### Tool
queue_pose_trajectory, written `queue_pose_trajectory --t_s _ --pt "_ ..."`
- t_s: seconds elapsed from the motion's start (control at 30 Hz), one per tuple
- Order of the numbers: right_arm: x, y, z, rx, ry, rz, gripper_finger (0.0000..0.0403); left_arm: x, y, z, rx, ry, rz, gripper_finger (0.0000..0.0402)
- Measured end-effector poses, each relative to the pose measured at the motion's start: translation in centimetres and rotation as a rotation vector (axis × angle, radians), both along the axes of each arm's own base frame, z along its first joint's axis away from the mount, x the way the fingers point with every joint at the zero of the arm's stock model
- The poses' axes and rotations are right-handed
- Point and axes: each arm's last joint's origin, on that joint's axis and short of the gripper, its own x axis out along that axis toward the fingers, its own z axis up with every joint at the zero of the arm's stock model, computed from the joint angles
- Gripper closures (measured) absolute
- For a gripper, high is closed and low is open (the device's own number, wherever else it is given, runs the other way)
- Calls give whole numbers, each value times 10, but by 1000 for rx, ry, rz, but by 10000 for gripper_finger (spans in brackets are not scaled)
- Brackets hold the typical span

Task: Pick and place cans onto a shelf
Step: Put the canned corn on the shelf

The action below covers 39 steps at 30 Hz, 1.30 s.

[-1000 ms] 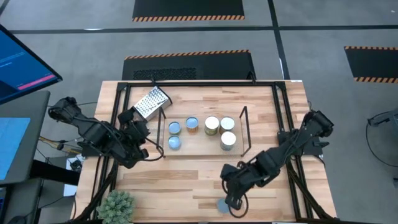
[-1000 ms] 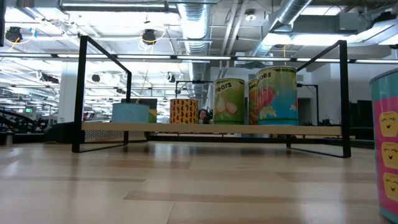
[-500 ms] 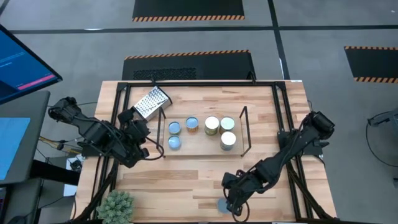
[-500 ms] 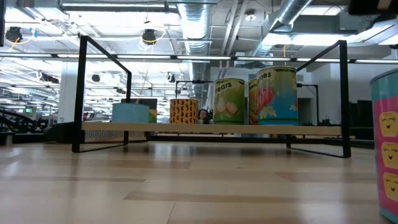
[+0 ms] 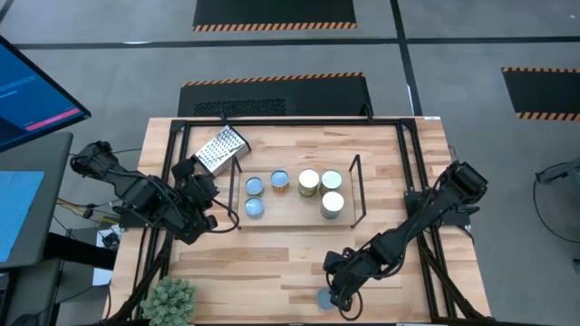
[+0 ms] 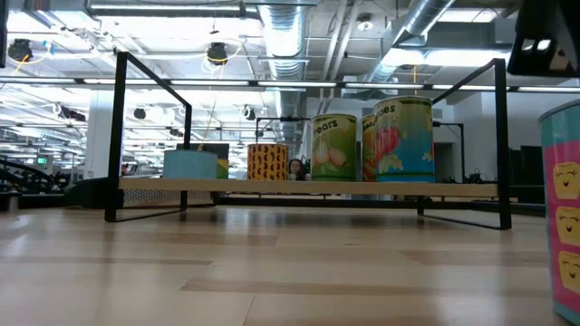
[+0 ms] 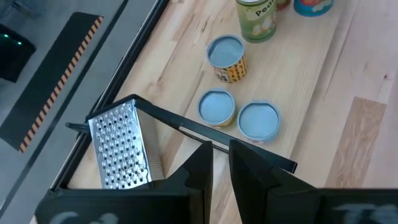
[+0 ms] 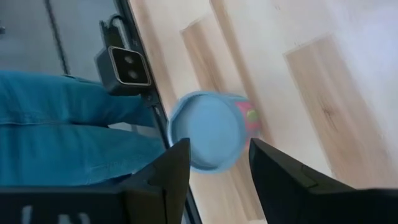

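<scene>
Several cans [image 5: 309,182] stand upright on the shelf [image 5: 292,210], a low wood board in a black wire frame at the table's middle; the low view shows them in a row [image 6: 399,140]. One more can [image 5: 323,298], with a blue lid and pink side, stands on the table by the near edge [image 6: 564,208]. My right gripper [image 5: 339,295] hangs open just above and beside it; in the right wrist view the can [image 8: 208,140] shows beyond the spread fingers [image 8: 219,144], untouched. My left gripper [image 5: 214,214] waits left of the shelf, shut and holding nothing [image 7: 220,152].
A metal grater [image 5: 222,149] leans at the shelf's far left corner. A small green plant [image 5: 170,299] sits at the near left corner. A black frame [image 5: 290,121] edges the table. Past the near edge stand a small camera [image 8: 127,68] and a person's blue trouser legs [image 8: 68,130].
My right arm has come down and toward the table's near edge, over the single can; a dark part of it now shows at the top right of the low view. The can has stayed where it was.
</scene>
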Motion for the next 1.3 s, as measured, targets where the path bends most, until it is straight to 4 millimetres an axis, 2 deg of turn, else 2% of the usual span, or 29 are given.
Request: queue_pose_trajectory --t_s 0.3,0.5,0.57,0.77,0.83,1.0,1.3 --pt "1 -4 -17 3 -10 -9 214 0 0 0 5 4 -6 359" --pt "18 8 -41 29 -40 46 218 0 0 0 6 4 -5 359" --pt "22 12 -53 34 10 60 218 0 0 0 6 4 -5 359" --pt "42 20 -62 109 45 110 222 0 0 0 15 12 -18 359" --pt "42 19 -62 113 54 114 229 0 0 0 16 13 -20 359" --pt "42 19 -60 114 49 114 268 0 0 0 18 16 -25 359" --pt "43 16 -57 121 54 107 386 0 0 0 19 16 -25 359"
